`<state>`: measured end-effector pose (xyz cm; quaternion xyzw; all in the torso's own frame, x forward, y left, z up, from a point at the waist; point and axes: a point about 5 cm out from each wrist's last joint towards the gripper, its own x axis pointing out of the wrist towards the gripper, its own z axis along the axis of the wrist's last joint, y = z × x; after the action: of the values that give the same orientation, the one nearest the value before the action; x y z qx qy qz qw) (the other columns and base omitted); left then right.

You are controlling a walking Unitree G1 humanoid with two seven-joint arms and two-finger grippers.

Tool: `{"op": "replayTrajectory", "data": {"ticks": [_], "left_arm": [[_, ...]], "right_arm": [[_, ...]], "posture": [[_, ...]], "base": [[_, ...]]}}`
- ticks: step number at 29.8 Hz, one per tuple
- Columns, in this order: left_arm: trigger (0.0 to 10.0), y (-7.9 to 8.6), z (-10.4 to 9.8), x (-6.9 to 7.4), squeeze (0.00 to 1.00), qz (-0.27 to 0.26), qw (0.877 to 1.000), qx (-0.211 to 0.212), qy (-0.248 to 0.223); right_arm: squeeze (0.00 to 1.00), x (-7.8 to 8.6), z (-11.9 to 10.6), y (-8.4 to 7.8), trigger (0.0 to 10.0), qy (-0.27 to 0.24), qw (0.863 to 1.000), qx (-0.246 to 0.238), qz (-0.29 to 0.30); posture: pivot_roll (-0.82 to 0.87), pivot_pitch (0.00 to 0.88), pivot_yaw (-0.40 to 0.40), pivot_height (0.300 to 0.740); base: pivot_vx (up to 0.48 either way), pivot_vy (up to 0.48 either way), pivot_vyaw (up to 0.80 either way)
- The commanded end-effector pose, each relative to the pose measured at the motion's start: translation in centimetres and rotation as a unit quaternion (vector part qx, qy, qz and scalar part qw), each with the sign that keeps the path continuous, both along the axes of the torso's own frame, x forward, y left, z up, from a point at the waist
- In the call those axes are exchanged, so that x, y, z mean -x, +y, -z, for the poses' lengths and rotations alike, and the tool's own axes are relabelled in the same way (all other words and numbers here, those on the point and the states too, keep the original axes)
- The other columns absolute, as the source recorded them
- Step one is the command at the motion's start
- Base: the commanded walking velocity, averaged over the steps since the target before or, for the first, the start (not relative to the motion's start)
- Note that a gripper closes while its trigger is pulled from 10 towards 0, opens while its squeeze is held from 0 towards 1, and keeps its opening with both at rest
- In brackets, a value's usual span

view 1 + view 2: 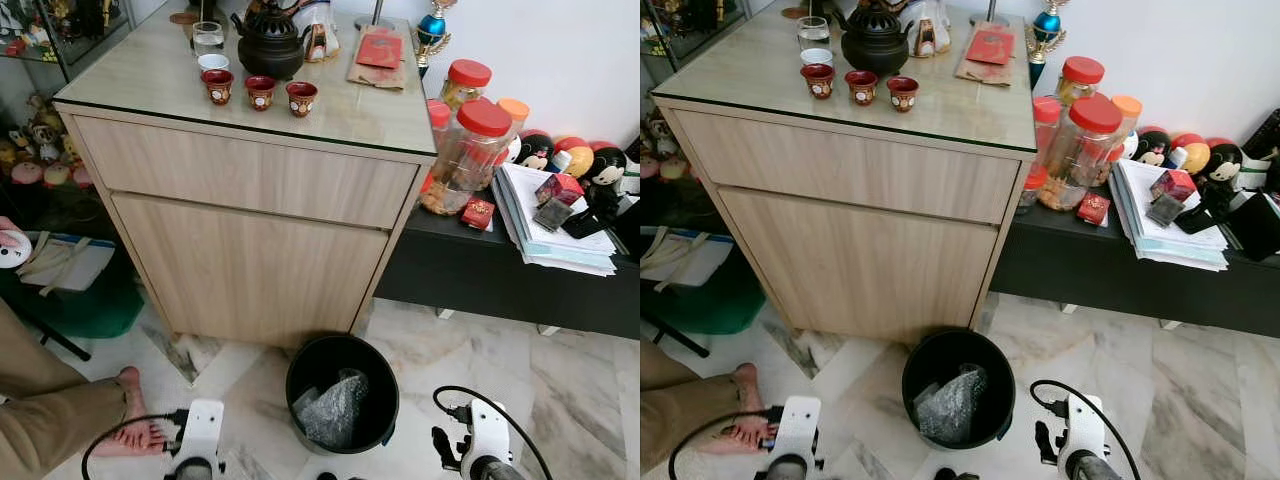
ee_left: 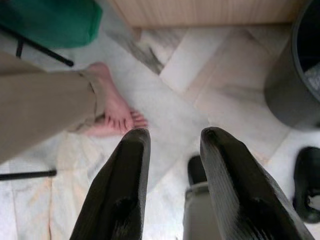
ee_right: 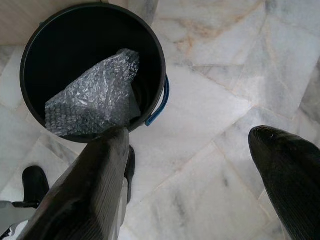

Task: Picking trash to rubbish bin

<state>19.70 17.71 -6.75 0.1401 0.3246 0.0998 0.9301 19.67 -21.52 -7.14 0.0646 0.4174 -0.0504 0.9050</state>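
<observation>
The bubble wrap point(image 3: 92, 102) is lying inside the bin point(image 1: 341, 392), so the drop looks done; both the left gripper point(image 2: 172, 150) and right gripper point(image 3: 200, 165) are hanging spread and empty; finding more trash likely comes next.

Bin: a round black plastic rubbish bin point(image 3: 150, 45) stands on the floor, seen from above, with a blue handle point(image 3: 161, 102) hanging at its outer rim.
Contents: a crumpled sheet of clear bubble wrap point(image 3: 92, 97) lies inside the bin, leaning against the inner wall.
Floor: white marble tiles with grey veins point(image 3: 225, 75) surround the bin.
Cabinet: a strip of light wood panel point(image 3: 15, 20) shows just beside the bin.
End effector: the right end effector point(image 3: 192, 170) hangs above the floor near the bin, its two long black fingers point(image 3: 85, 190) spread wide apart and holding nothing.
Robot's feet: two black rounded shapes point(image 3: 35, 182) rest on the floor beside the bin.
</observation>
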Motion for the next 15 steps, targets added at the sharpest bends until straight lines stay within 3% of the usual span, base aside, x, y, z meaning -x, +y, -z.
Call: {"op": "replayTrajectory", "data": {"ticks": [1,15], "left_arm": [[10.0,-0.24,0.57,0.83,0.0,-0.002,1.0,0.004,0.021],[10.0,-0.27,0.61,0.89,0.0,-0.007,1.0,0.014,0.022]], "right_arm": [[0.0,0.86,0.44,-0.21,10.0,0.015,1.0,0.0,0.012],[0.0,1.15,0.57,-0.35,10.0,0.021,1.0,-0.001,0.015]], "posture": [[0.1,0.166,-0.149,0.74],[0.1,0.166,-0.15,0.74]], "base": [[0.0,0.0,0.0],[0.0,0.0,0.0]]}}
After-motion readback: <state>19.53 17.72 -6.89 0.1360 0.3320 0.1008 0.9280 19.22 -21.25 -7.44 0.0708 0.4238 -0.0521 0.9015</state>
